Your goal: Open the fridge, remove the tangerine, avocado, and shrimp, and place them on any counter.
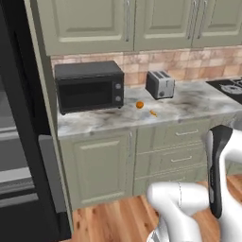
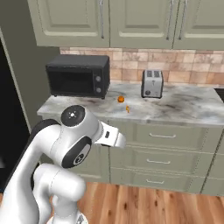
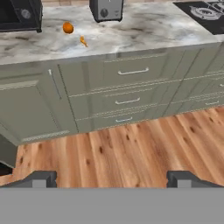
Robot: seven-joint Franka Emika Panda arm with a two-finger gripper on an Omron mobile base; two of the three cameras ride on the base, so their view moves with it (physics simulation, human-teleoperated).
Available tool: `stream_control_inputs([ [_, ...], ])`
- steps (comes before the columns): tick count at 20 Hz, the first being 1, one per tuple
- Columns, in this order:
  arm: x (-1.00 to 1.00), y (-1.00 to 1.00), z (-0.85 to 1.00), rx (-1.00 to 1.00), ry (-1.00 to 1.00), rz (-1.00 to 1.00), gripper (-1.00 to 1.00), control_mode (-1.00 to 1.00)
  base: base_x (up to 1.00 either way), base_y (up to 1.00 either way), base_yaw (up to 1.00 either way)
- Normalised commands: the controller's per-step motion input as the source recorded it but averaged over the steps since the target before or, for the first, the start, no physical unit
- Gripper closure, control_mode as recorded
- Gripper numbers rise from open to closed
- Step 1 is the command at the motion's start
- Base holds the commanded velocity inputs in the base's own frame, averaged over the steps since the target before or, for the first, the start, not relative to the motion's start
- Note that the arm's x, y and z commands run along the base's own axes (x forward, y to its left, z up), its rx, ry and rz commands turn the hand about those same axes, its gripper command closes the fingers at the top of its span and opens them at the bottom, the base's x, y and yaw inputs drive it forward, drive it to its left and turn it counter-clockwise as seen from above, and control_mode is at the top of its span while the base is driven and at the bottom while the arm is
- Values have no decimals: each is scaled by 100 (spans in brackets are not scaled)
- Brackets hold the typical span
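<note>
The tangerine is sitting on the marbled surface with the shrimp lying just beside it (both between the black microwave and the silver toaster). At the far left, the fridge is standing with its door open, grey shelves showing. The gripper is hanging empty over the wooden floor in front of the sage-green drawers, its fingertips spread wide apart.
</note>
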Motion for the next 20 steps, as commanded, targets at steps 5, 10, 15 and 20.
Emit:
stream_control_inputs([
  [5, 0, 0, 0, 0, 0, 0, -100, 100, -100, 55, -1],
  [10, 0, 0, 0, 0, 0, 0, -100, 100, -86, 100, 0],
  [15, 0, 0, 0, 0, 0, 0, -100, 100, -49, 100, 0],
  [20, 0, 0, 0, 0, 0, 0, -100, 100, -37, 100, 0],
])
